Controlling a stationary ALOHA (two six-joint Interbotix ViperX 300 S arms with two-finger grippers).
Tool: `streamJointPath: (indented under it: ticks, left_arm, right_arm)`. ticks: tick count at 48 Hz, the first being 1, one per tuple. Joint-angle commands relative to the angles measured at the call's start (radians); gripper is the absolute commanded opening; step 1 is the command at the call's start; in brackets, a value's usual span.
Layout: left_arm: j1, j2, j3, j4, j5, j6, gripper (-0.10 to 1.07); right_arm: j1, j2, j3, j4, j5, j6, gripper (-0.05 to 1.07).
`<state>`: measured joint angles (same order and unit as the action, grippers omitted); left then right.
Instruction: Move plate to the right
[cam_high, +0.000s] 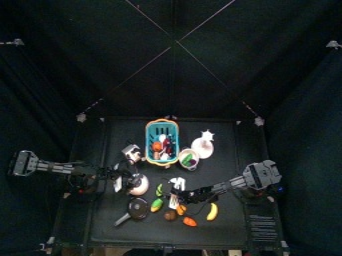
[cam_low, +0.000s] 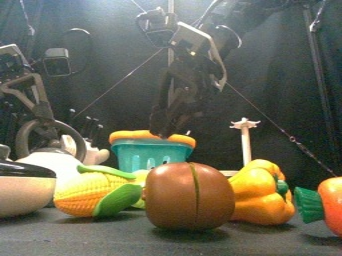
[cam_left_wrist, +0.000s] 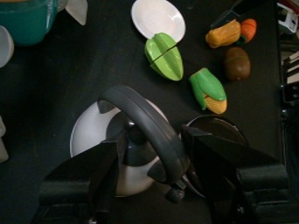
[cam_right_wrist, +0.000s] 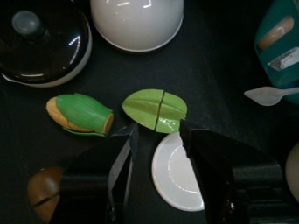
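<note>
No readable writing: plate (cam_right_wrist: 177, 171) plain white, under open right claw (cam_right_wrist: 158, 144).

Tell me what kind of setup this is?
Looks like a lab robot pen, not a real kitchen: black curtains close in a small black table, and toy food sits there, like the corn and a teal basket.

The right arm reaches in over the surface (cam_high: 94, 225) toward its middle, wrist bent downward, and its right gripper (cam_right_wrist: 163, 175) hangs with both jaws spread wide, one on each side of the plate (cam_right_wrist: 181, 173), not closed on it. The left gripper (cam_left_wrist: 149, 179) hangs near the surface's left side, jaws likewise wide apart.
</note>
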<state>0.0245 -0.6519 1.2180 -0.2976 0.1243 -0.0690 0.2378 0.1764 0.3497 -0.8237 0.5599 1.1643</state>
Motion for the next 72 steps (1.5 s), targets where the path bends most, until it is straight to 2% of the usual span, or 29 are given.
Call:
streamJointPath:
  ticks: [1, 16, 28, 49, 72]
  left_arm:
    - [-0.002, -0.003, -0.014, 0.011, -0.02, 0.003, 0.89]
    - [-0.003, -0.055, 0.0, 0.069, -0.13, 0.006, 0.89]
    - [-0.008, -0.115, 0.028, 0.097, -0.25, 0.008, 0.89]
    - [-0.008, -0.127, 0.038, 0.098, -0.279, 0.009, 0.89]
    - [-0.008, -0.127, 0.041, 0.097, -0.279, 0.006, 0.89]
  right_arm:
    - [-0.003, -0.046, 0.012, 0.009, 0.017, 0.002, 0.8]
    - [0.002, -0.049, 0.132, 0.021, 0.018, -0.008, 0.8]
    - [0.008, -0.018, 0.133, -0.005, -0.029, -0.009, 0.8]
    - [0.041, 0.032, 0.117, -0.003, -0.044, -0.009, 0.8]
    - [0.035, 0.086, 0.095, -0.002, -0.046, -0.009, 0.79]
